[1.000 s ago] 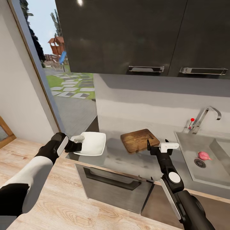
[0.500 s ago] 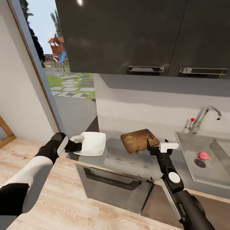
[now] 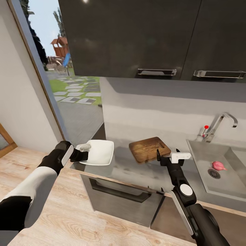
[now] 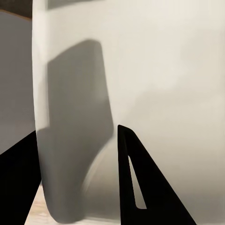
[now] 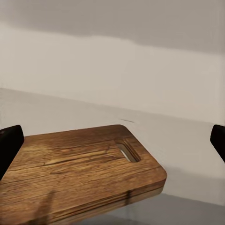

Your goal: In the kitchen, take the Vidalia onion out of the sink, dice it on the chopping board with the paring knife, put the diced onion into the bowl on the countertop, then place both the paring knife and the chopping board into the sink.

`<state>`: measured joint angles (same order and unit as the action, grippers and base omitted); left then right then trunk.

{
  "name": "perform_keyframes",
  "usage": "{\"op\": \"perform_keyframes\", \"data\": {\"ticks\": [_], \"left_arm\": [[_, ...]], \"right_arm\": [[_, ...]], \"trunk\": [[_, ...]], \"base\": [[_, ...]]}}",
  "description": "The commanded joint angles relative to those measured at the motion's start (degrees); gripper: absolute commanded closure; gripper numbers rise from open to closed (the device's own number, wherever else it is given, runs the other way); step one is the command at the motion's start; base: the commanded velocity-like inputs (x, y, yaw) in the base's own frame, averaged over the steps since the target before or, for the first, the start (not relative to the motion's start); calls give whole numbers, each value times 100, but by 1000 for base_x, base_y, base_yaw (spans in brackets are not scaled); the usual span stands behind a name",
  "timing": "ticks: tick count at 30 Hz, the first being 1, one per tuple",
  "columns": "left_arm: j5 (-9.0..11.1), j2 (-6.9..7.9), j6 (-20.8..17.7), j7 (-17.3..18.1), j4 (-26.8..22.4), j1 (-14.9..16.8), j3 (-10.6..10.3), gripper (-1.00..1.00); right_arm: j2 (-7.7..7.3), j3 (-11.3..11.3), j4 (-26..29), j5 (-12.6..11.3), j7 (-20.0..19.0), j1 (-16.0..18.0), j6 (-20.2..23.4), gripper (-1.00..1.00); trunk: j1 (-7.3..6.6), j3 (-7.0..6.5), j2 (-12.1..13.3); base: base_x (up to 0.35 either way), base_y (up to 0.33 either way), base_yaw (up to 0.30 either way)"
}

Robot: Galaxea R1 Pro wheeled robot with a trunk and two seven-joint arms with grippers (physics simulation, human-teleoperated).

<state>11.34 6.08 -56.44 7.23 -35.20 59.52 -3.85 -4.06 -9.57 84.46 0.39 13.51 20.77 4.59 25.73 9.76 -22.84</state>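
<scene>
Left claw (image 3: 83, 152) holds the bowl's (image 3: 99, 153) rim at the surface's (image 3: 143, 171) near corner; right claw (image 3: 168, 155) spread wide, empty, just short of the chopping board (image 3: 149, 149). Vidalia onion (image 3: 218, 165) lies in the sink (image 3: 205, 153) beyond: likely light, round, slippery; grip across its middle. Dark cabinets (image 3: 136, 37) overhead.

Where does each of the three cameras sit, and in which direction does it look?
Head view: from the robot's head, forward and down over the countertop, sink and Vidalia onion; both arms show, the left gripper at the bowl, the right gripper near the chopping board.
Left wrist view: on the left arm, looking close at the bowl; dark fingers show.
Right wrist view: on the right arm, facing the chopping board and wall; fingertips show at both edges.
Shared: head and right wrist views both show the board; head and left wrist views, the bowl.
</scene>
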Motion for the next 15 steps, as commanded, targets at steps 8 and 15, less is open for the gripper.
{"op": "perform_keyframes", "data": {"ticks": [8, 15], "left_arm": [[17, 2, -16, -20, 110, 2, -37, 100], [17, 6, -16, -20, 104, 1, -37, -100]], "right_arm": [[-7, -22, 9, 5, 46, 6, 42, -100], [-7, -27, 9, 5, 46, 6, 42, -100]], "trunk": [[5, 40, -8], [5, 55, -8]], "base": [[0, 0, 0], [0, 0, 0]]}}
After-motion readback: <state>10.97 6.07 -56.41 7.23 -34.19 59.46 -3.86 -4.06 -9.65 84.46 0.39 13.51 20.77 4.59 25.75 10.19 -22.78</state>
